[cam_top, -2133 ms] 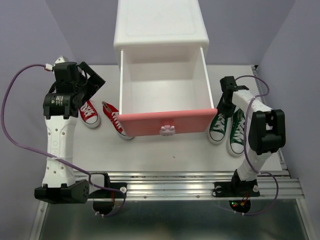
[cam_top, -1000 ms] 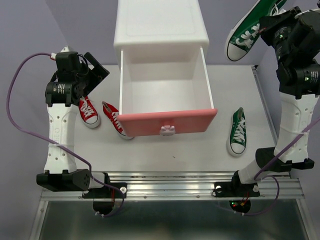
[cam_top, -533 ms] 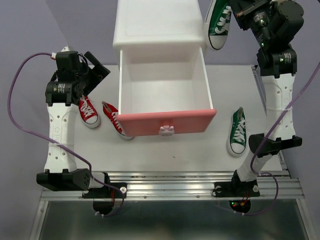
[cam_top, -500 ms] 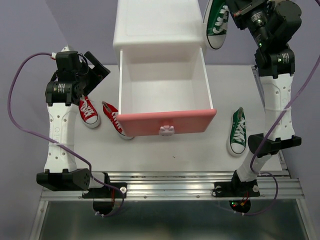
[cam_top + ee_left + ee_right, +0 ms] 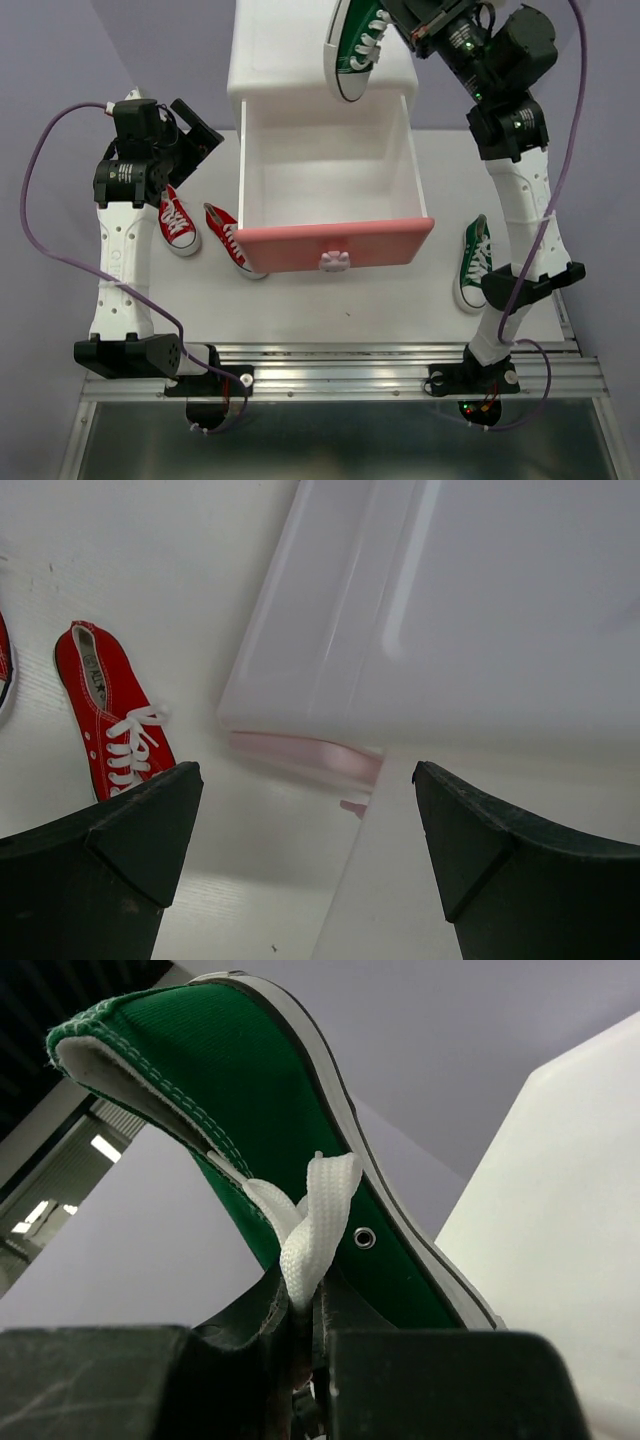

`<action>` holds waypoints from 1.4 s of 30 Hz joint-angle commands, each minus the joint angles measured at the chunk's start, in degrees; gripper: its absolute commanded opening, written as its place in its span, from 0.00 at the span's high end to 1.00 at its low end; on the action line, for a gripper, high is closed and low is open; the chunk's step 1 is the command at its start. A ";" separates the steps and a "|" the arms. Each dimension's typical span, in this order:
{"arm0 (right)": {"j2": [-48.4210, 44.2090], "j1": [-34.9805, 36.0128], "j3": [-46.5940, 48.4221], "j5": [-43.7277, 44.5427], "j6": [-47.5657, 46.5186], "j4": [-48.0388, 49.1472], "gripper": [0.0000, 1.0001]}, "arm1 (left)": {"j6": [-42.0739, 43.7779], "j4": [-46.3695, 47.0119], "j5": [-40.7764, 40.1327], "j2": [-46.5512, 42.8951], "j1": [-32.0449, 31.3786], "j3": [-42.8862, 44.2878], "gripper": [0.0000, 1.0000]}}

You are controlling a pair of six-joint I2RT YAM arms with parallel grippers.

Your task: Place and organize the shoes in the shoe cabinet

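The white shoe cabinet (image 5: 290,50) stands at the back with its upper drawer (image 5: 330,180) pulled out and its pink front (image 5: 300,246) toward me. My right gripper (image 5: 405,25) is shut on a green shoe (image 5: 358,45) by its lace and side, and holds it high over the cabinet top near the drawer's back. In the right wrist view the shoe (image 5: 270,1090) hangs on its side from the gripper (image 5: 310,1330). The other green shoe (image 5: 474,262) lies on the table at the right. Two red shoes (image 5: 178,222) (image 5: 232,240) lie left of the drawer. My left gripper (image 5: 198,135) is open and empty above them.
The left wrist view shows one red shoe (image 5: 115,725), the cabinet's white side (image 5: 450,610) and my open gripper (image 5: 305,830). Purple walls close in the table (image 5: 330,300) on both sides. A metal rail (image 5: 350,365) runs along the near edge.
My right gripper lifted one green shoe off the table, then carried it up and to the left, from beside the cabinet to over its top. The left arm has barely moved.
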 commanded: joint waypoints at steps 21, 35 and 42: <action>-4.89 30.24 -5.13 19.13 -16.27 -18.53 0.99 | -0.15 3.17 0.37 -0.83 0.18 -0.27 0.01; -10.25 30.78 -14.44 22.13 -22.07 -24.06 0.99 | 0.20 3.52 -0.33 -0.39 0.18 -1.24 0.01; -6.92 30.78 -10.93 17.64 -26.47 -28.28 0.99 | 0.29 3.70 -1.21 0.05 0.18 -0.80 0.01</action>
